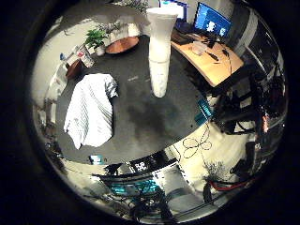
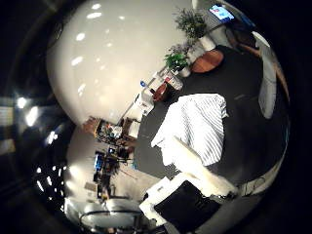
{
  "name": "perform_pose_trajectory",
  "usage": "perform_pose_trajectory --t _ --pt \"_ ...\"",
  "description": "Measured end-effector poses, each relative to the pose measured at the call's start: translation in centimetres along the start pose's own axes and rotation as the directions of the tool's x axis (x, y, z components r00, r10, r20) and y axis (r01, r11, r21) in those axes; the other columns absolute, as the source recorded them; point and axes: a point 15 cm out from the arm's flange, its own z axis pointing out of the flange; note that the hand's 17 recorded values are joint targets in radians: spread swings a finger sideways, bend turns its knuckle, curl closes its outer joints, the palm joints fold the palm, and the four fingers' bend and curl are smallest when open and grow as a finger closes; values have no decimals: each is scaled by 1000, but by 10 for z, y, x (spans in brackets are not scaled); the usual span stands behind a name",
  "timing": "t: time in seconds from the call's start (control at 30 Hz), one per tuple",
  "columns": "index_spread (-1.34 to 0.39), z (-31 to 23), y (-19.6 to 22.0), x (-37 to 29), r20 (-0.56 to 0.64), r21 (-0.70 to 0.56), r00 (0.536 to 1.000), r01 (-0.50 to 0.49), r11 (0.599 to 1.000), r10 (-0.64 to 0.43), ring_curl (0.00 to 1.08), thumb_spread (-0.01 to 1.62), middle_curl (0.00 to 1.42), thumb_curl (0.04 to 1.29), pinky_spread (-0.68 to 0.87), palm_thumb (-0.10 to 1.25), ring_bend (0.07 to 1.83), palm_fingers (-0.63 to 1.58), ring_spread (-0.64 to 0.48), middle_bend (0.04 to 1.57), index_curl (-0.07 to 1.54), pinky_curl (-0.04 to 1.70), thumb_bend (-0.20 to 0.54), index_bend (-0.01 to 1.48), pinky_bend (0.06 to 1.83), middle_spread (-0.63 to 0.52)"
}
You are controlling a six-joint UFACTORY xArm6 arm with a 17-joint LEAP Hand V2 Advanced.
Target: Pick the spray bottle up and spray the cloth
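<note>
**A:** Where is the spray bottle?

**B:** I cannot pick it out with certainty. The likeliest place is a cluster of small containers (image 1: 83,56) at the rim of the counter, just beyond one end of the cloth. They are too small to tell apart, and nothing else on the counter looks like a bottle.

**A:** And the cloth?

**B:** A crumpled white cloth with fine stripes (image 1: 91,110) lies flat on a dark round counter (image 1: 140,117), towards one side. Its long axis runs from the counter's edge up towards that cluster. A leafy green potted plant (image 1: 95,37) and a round brown wooden dish (image 1: 123,44) sit near the same rim.

**A:** Where is the hand in relation to all this?

**B:** The white and black robot hand (image 2: 187,202) hangs high over the counter, well apart from everything on it, with the palm looking down. The fingers (image 1: 159,51) reach out straight and relaxed, spread open, with nothing in their grasp. One long white finger points over the bare middle of the counter.

**A:** So which way does the next reach go?

**B:** In my judgement, down and across past the cloth, towards the cluster at the rim. The cloth lies between the hand and those containers.
</note>
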Motion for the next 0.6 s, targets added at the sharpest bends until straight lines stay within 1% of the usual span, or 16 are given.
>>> perform_pose_trajectory --t 0.6 --pt "-119 -6 -1 -4 5 14 1000 11 1000 -12 232 1029 289 463 682 594 363 160 360 183 337 164 -25 181 979 248"
